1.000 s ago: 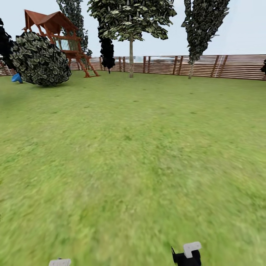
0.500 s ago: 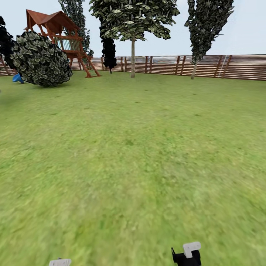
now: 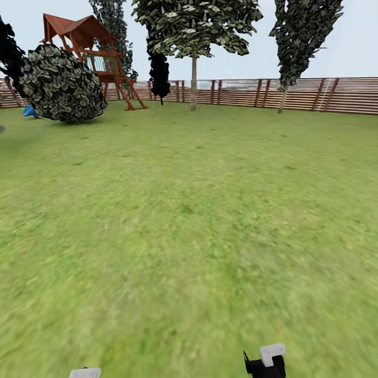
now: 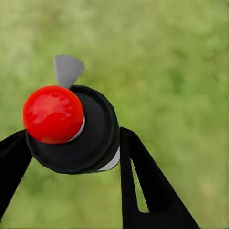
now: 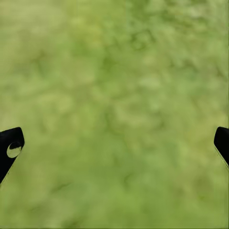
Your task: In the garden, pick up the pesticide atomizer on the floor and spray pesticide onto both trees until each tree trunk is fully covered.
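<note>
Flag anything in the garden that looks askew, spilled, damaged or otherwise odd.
One oddity: a big round leafy mass sits directly on the lawn beside the playhouse, like a treetop without a trunk. The atomizer sits between the left gripper's fingers; no spill shows.

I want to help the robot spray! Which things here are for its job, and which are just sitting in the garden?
For the job:
- pesticide atomizer, held in the left gripper
- tree with a bare trunk
- right gripper, open

Just there:
- wooden playhouse
- round bush
- fence
- grass

One atomizer [image 4: 71, 129], one playhouse [image 3: 89, 47]
</note>
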Tool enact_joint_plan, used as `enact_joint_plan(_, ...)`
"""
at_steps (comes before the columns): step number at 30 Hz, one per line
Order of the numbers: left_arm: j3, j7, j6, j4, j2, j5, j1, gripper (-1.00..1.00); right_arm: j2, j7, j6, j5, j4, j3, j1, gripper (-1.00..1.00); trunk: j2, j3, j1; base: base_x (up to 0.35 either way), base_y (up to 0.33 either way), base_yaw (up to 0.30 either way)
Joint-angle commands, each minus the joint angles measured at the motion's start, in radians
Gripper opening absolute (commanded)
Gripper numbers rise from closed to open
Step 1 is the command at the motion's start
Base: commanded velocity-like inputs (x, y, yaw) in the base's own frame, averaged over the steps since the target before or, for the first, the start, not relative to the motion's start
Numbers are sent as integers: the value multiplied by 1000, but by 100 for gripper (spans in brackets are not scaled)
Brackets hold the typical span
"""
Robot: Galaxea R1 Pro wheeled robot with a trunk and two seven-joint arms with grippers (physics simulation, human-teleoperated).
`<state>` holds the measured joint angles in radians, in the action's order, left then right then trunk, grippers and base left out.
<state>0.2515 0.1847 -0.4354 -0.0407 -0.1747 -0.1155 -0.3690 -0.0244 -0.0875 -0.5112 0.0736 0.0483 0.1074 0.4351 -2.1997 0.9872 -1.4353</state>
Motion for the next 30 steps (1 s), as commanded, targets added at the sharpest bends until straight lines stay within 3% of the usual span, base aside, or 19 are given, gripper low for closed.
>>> enact_joint_plan(1, 9, 2, -3, 1, 0, -10, -1, -100, 0, -9, -1, 8, -1, 6, 1, 100, 0, 1, 0, 340, 0, 31)
enact_joint_plan(30, 9, 2, -3, 1, 0, -10, -1, -100, 0, -9, -1, 8, -1, 6, 1, 100, 0, 1, 0, 340, 0, 1)
